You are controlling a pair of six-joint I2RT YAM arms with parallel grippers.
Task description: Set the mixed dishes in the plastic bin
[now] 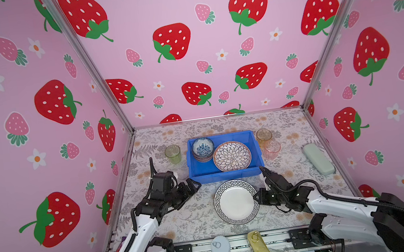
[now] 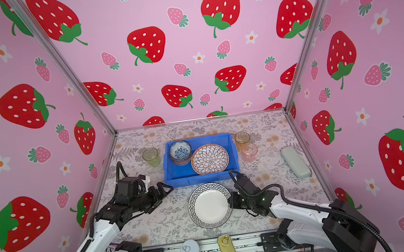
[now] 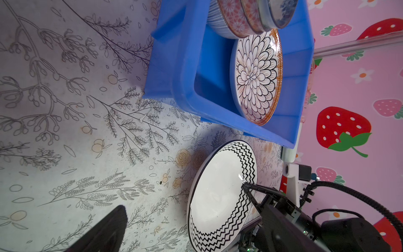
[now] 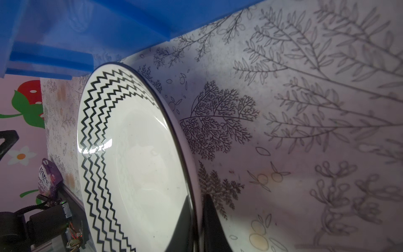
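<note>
White plate (image 1: 235, 203): zigzag rim, on the counter (image 1: 181, 222), just in front of the bin's front wall.
Right hand (image 1: 255, 196): clenched on the plate's right rim, one finger over it, one under.
Left hand (image 1: 194, 186): released, jaws wide, near the bin's front left corner.
Blue bin (image 1: 226, 175): holds stacked bowls (image 1: 202, 147) beside the petal plate (image 1: 232, 155).
Outside: green tumbler (image 1: 173, 154) left of the bin; amber tumbler (image 1: 263, 135) and pink tumbler (image 1: 272, 149) right.

A blue bin (image 1: 226, 175) holds stacked bowls (image 1: 202, 149) beside a petal plate (image 1: 231, 156). A zigzag plate (image 1: 234, 201) sits just in front. A green tumbler (image 1: 172, 153) stands at its left; an amber tumbler (image 1: 263, 135) and a pink tumbler (image 1: 272, 149) at its right.
</note>
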